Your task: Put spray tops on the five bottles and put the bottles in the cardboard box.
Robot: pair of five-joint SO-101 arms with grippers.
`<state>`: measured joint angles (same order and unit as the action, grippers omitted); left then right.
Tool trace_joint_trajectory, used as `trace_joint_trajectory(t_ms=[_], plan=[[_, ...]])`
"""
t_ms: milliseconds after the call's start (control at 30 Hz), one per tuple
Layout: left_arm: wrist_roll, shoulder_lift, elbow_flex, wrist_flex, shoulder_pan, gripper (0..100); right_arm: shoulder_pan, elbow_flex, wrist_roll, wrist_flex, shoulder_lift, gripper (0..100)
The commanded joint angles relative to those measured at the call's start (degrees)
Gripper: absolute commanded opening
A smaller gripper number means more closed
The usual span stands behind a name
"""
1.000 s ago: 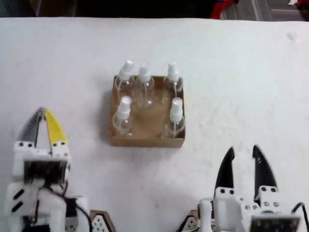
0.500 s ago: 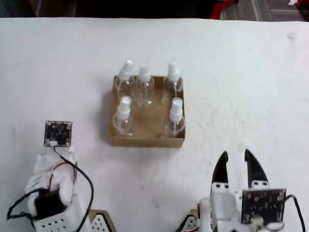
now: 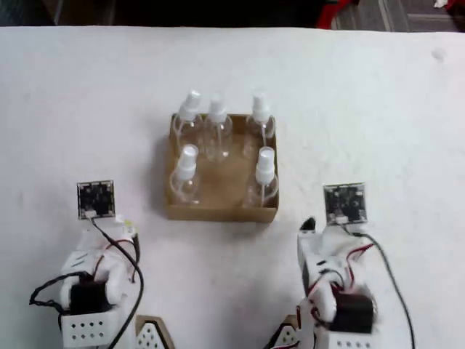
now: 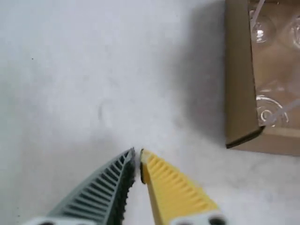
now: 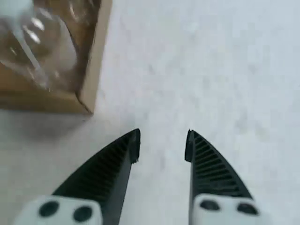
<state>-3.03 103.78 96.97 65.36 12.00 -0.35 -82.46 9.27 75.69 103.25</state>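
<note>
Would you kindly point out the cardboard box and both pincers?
cardboard box (image 3: 221, 213): high view, near front wall.
left pincer (image 4: 137, 153): left wrist view, midway between its fingertips.
right pincer (image 5: 162, 139): right wrist view, midway between its fingertips.

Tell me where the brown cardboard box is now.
In the high view the brown cardboard box sits on the white table, ahead of and between the left arm and the right arm.
</note>
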Motion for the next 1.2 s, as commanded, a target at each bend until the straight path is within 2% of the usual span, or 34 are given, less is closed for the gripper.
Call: trace_joint_trajectory(t_ms=[0,267,1167], plan=[[-0.5,0.6,-0.1,3.8,-0.9,2,0.7,-15.0,-0.4,-3.2,0.1,13.1],[-0.4,0.6,0.0,8.4,-0.7,2,9.0,-14.4,-0.4,-3.0,0.0,13.1],[-0.4,0.6,0.0,8.4,-0.5,2,9.0,-14.4,-0.4,-3.0,0.0,13.1]])
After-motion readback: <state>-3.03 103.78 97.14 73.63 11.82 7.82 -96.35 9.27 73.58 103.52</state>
